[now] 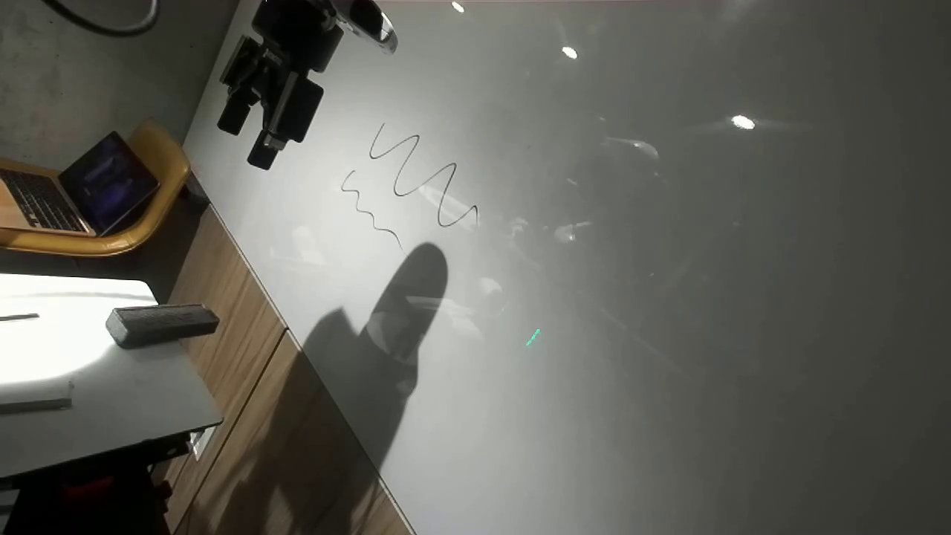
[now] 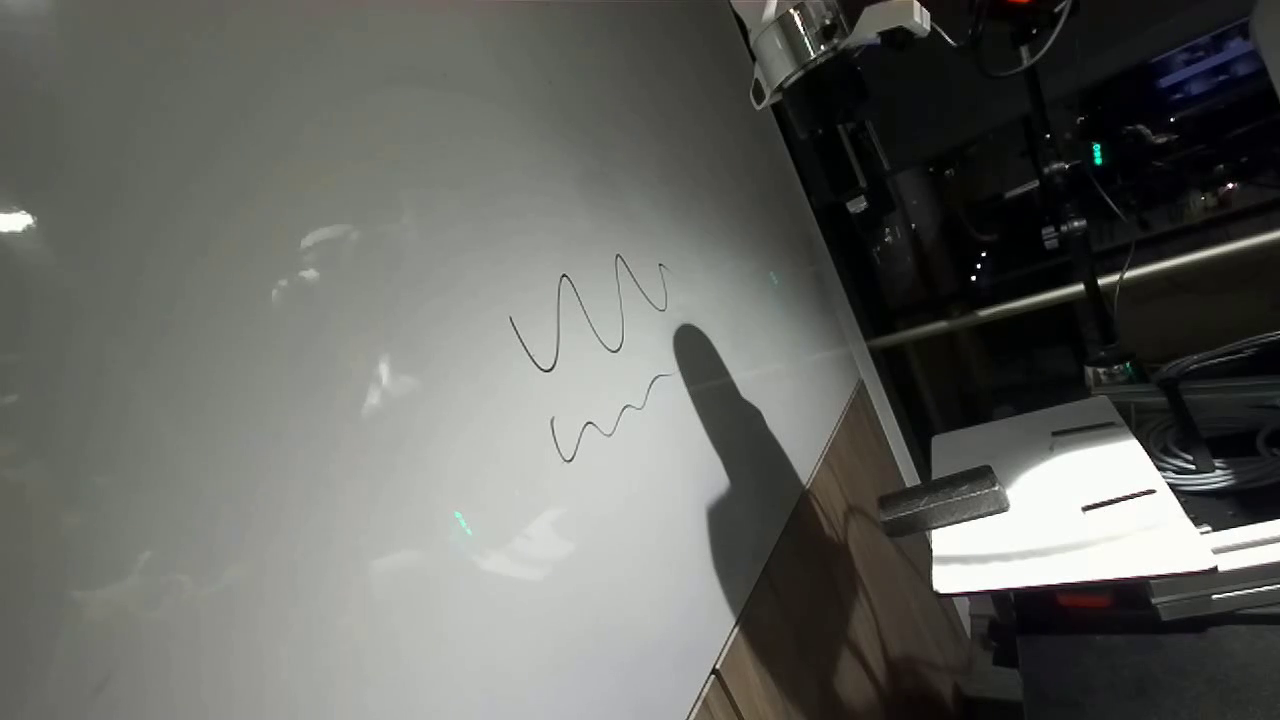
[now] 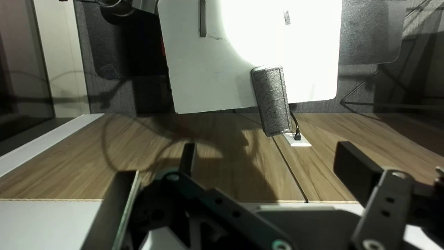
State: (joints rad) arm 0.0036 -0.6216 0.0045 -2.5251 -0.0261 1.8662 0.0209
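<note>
My gripper stands open near the whiteboard, with nothing between its fingers. Its widely parted jaws frame the lower part of the wrist view, where the gripper has wood panelling behind it. A grey block like a felt eraser lies on a small white table, one end overhanging the edge, apart from the gripper. Both exterior views show this block too. Two black wavy lines mark the board: a larger one and a smaller one. The gripper is dark and hard to make out in an exterior view.
Wood panelling with a plugged-in outlet borders the board. A dark strip lies on the table. A laptop rests on a yellow chair. Cables coil behind the table, and a shadow falls across the board.
</note>
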